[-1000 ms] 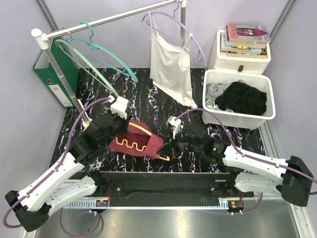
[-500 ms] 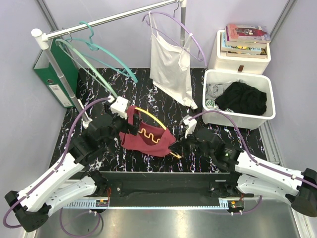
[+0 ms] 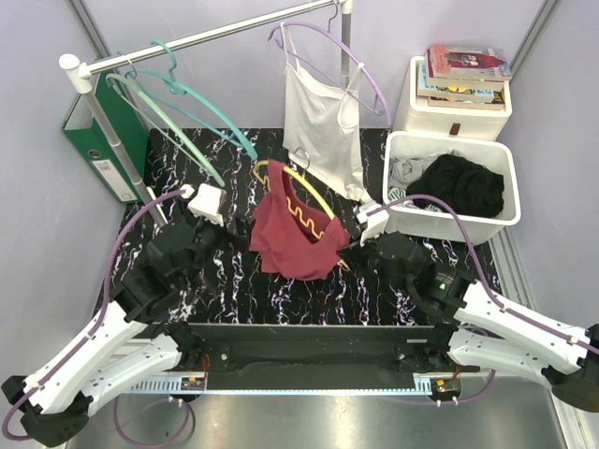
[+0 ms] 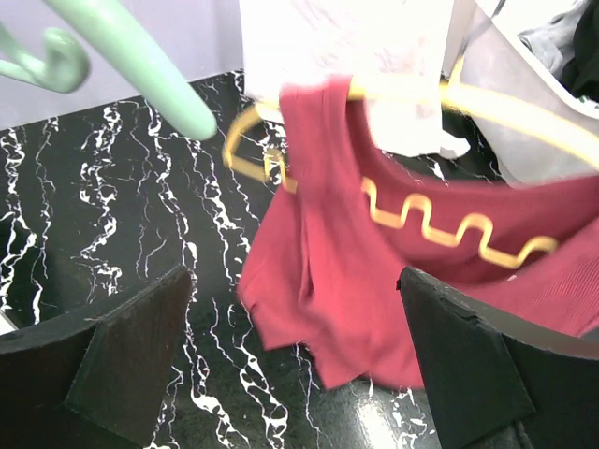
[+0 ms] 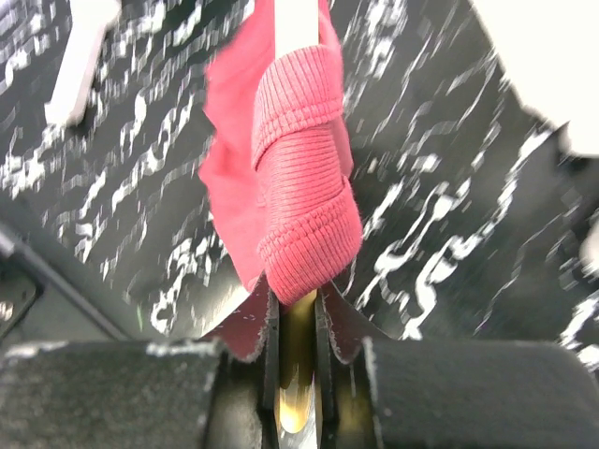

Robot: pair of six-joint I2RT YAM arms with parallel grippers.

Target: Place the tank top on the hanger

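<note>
The right gripper [image 5: 298, 309] is pinching one end of the hanger [image 3: 312, 198] and holding it up off the table [image 3: 234, 290]. Its fingers are pressed tight on the yellow bar. The top [image 3: 295, 238] is hanging from the hanger. One strap is running over the arch near the hook, and the other is bunching in a thick fold on the bar right at the right fingertips (it is touching them in the right wrist view). The left gripper [image 3: 227, 241] is hanging just beside the top's left edge with its fingers spread wide, touching nothing.

To my eye the threading is mostly done and the job is nearing its finish: the garment is being carried by the hanger, not by the table. What is left is seating that bunched strap. The next move is probably calling for the right gripper to let go of the pinched tip.

Room is tightest behind, where the camisole [image 3: 318, 122] is hanging close to the hook. The bin [image 3: 412, 220] is crowding the right arm. The teal hangers [image 3: 201, 117] are sloping down at the left rear. Bare table is lying below and in front of the top.
</note>
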